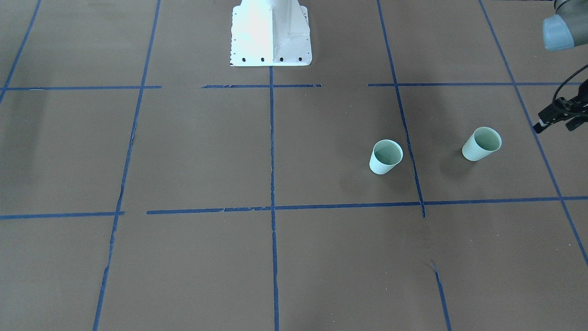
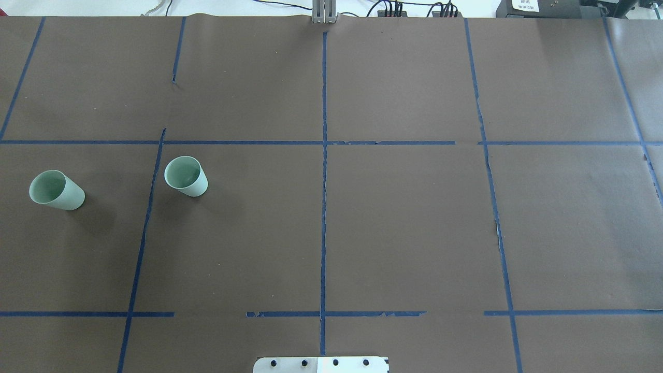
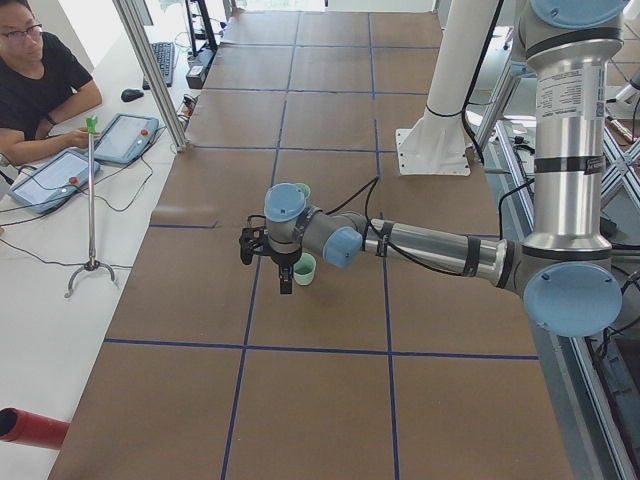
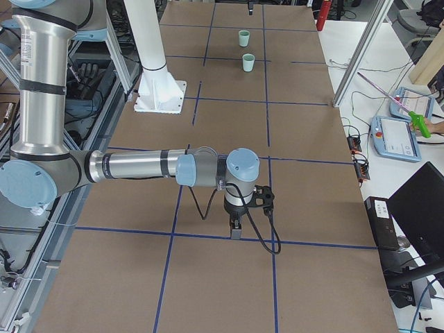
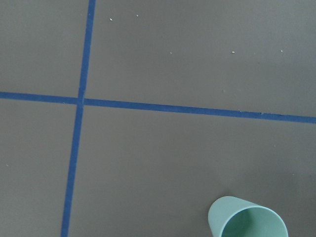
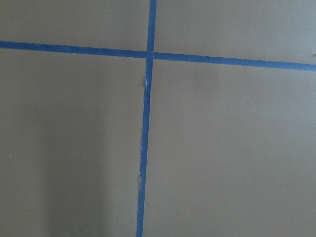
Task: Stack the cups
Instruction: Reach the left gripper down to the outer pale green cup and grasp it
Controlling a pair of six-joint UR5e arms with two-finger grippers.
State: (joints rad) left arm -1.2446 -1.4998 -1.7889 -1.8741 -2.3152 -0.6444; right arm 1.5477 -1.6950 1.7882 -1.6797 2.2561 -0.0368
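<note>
Outer cup point(image 2: 56, 190), inner cup point(image 2: 186, 176): pale mint, tapered, darker inside, upright.

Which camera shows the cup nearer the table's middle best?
Overhead exterior: the inner cup stands unobstructed, mouth visible. Front-facing shows it nearly as well; exterior right, tiny and far; exterior left, mostly behind the left arm; the right wrist view misses it.
</note>
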